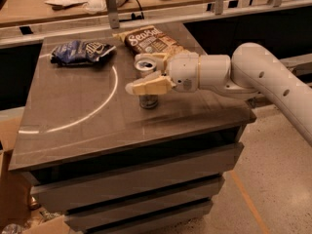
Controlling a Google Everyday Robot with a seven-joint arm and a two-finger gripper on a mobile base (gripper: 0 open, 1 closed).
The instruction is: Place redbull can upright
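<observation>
On the dark tabletop (73,116), a bit right of the middle, the redbull can (148,101) is standing upright, and its base looks like it's sitting on the surface. It's a slim can. You can see the shiny silver top with the pull tab facing up, and a darker, reflective bit of the lower body. The middle is hidden behind a finger.

The gripper (142,74) is right on it, reaching in from the right on the big white arm (273,77). One cream finger (146,86) crosses the near side of the can and the other sits at the far side by the rim, so it's clamped around the can.

Further back, a brown and yellow chip bag (153,39) lies flat just beyond the gripper. A dark blue snack bag (80,51) sits at the far left corner, well apart from the can.
</observation>
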